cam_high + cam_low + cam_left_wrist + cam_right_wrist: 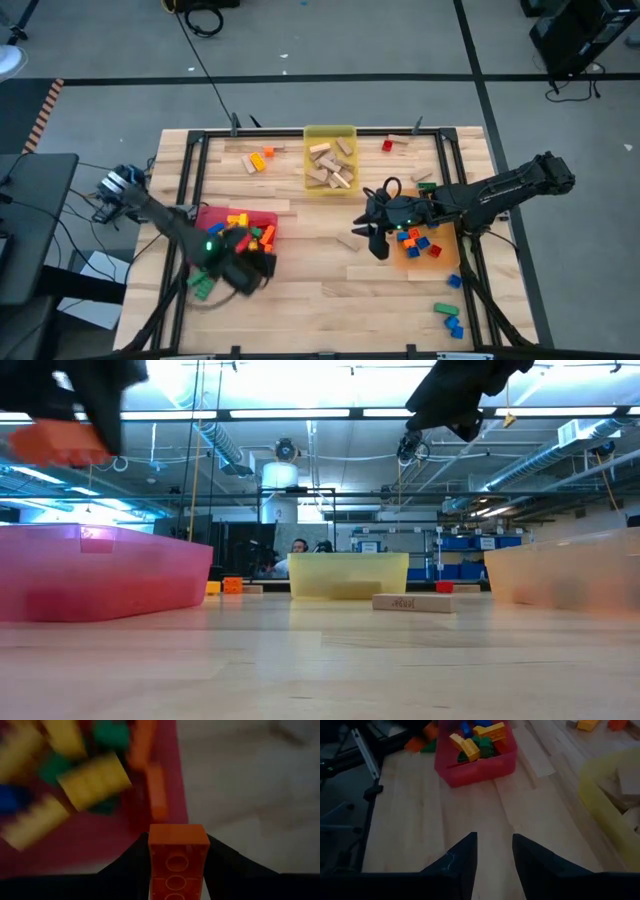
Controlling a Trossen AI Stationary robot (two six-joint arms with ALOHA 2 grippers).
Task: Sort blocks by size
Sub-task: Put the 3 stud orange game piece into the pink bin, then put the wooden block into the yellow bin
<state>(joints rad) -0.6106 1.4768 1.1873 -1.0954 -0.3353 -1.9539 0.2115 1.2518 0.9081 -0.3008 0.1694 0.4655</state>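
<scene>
Over red tray [100,840], left tool [178,865] gripping orange brick [178,855]

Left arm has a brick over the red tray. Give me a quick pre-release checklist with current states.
1. Left gripper shut on the orange brick: ok.
2. Brick over the red tray: not ok; it sits at the tray's edge, partly over bare table.
3. Landing spot free: cannot tell; yellow bricks and an orange one lie close ahead.
4. Right gripper empty, fingers apart: ok.
5. Right gripper away from the red tray: ok; it hangs beside the orange tray.
</scene>
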